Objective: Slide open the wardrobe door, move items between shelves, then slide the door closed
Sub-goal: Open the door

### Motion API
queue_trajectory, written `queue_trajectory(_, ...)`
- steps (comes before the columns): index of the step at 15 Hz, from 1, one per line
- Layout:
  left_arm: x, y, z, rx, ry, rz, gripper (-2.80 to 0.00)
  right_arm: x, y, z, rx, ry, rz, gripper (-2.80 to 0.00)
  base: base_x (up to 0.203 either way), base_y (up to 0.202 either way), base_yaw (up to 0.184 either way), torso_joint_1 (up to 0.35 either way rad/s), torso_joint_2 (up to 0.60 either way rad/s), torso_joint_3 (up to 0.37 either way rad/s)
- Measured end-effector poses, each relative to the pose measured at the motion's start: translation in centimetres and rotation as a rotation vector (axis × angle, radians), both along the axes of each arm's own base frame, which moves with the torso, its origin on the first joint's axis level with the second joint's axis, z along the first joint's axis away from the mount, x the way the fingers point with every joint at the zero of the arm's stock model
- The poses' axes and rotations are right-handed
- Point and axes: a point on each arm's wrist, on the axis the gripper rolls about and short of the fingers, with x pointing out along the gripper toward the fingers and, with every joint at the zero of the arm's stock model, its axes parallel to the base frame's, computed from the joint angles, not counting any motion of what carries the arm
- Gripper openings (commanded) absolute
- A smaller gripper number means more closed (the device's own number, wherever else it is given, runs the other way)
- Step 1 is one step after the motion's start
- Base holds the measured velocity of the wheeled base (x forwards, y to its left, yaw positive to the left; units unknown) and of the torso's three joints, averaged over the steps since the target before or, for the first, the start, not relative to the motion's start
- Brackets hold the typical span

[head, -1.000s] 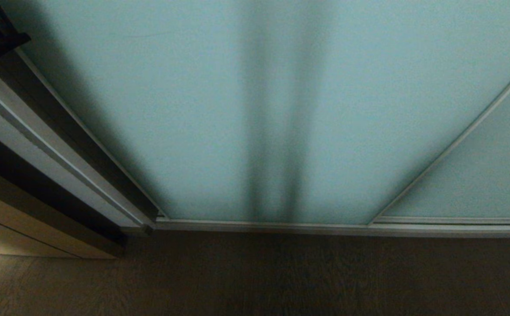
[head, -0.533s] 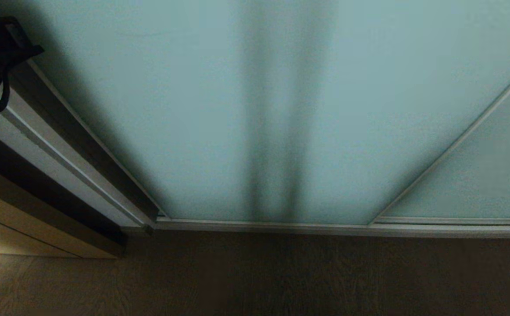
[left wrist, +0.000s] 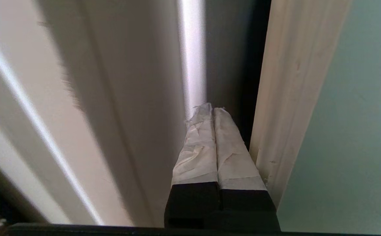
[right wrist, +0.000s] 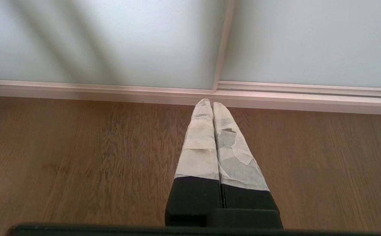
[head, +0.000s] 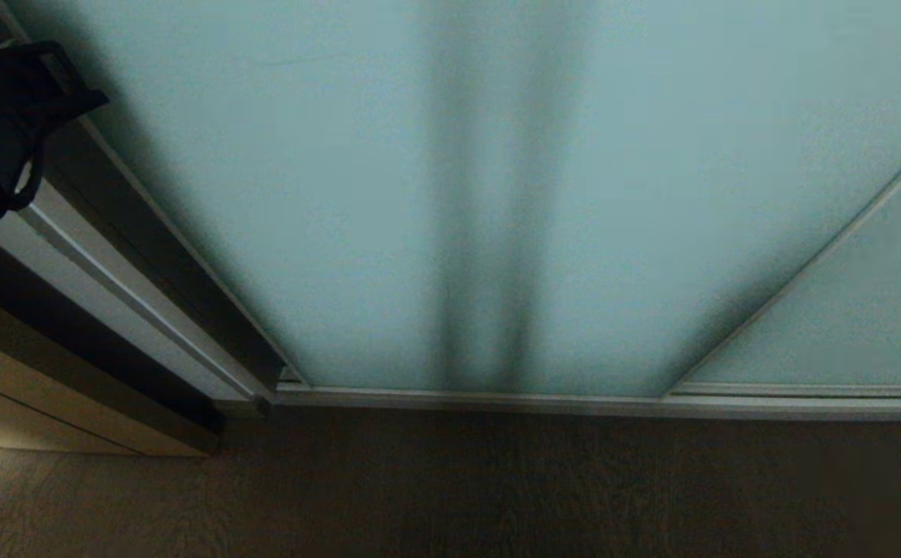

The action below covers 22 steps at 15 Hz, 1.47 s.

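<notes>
Left pincer pressed together, empty (tips beside the sliding wardrobe door frame's edge). Door fills head view. Right pincer together above floor. Arm further right than before.

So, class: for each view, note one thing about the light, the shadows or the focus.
Head view: two dark vertical shadow bands fall across the sliding wardrobe door, and the floor is dim. Left wrist view: a bright streak of glare runs beside the shut left gripper, and the surfaces beside it are smeared. Right wrist view: evenly lit, slanting soft shadows on the glass, right gripper sharp.
</notes>
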Motion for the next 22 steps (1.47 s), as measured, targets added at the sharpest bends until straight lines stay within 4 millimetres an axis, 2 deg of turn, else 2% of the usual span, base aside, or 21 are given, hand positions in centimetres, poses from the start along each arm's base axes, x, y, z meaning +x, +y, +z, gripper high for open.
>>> queue_trajectory(6, -1.4, -5.5, -0.7, -0.01, 0.019, -0.21, -2.8, 0.0, 0.0, 0.0, 0.0, 0.001, 0.0, -2.8, 0.0, 0.0, 0.0, 0.0, 0.0, 0.0)
queue_trajectory(14, -1.5, -11.1, -2.3, -0.035, 0.054, -0.418, -2.8, 0.0, 0.0, 0.0, 0.0, 0.0, 0.0, -2.8, 0.0, 0.0, 0.0, 0.0, 0.0, 0.0)
queue_trajectory(18, -2.1, -11.5, -3.2, -0.058, 0.075, -0.434, -2.8, 0.0, 0.0, 0.0, 0.0, 0.001, 0.0, -2.8, 0.0, 0.0, 0.0, 0.0, 0.0, 0.0)
queue_trajectory(22, -5.7, -10.0, -5.9, -0.039, 0.174, -0.404, -2.8, 0.0, 0.0, 0.0, 0.0, 0.0, 0.0, -2.8, 0.0, 0.0, 0.0, 0.0, 0.0, 0.0)
